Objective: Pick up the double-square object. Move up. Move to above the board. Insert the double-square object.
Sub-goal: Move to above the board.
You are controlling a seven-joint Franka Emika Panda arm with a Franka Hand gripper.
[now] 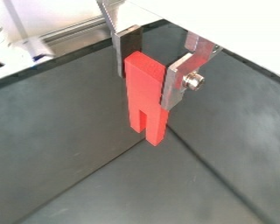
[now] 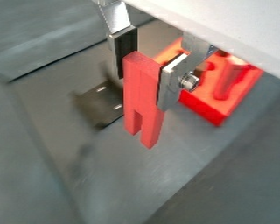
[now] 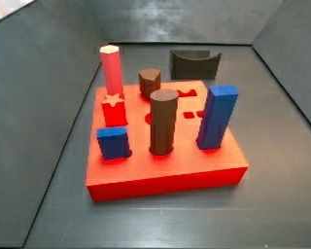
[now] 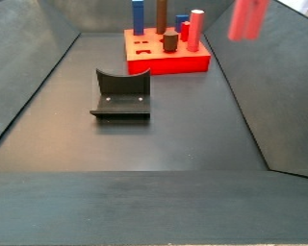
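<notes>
claw (image 1: 145, 66): pinching the bar (image 1: 145, 98) near its upper end, 1 silver plate on each narrow side; the lower end hangs free, which leaves it clear to go into a hole.
bar: upright and off the counter (image 1: 84, 166); in a side view it shows as a blurred red shape (image 4: 249, 18) in the air, to the right of the board and not over it.
step: my reading is that pick-up and lift are done and the carry to above the board is under way.
fixture (image 4: 120, 95): stands alone on the floor nearer than the board, well apart from it; in a wrist view it lies below and behind the hanging bar (image 2: 143, 101).
board (image 3: 185, 170): flat on the floor toward the far end, already carrying 2 blue pegs (image 3: 218, 117), 2 brown cylinders (image 3: 163, 122), a pink post (image 3: 112, 68) and a short red star (image 3: 113, 105).
free holes (image 3: 189, 94): small openings near the middle of the top face; which 1 fits the bar i cannot tell.
next: likely needs the bar kept vertical and squared to its slot, since the tall neighbours crowd the approach.
</notes>
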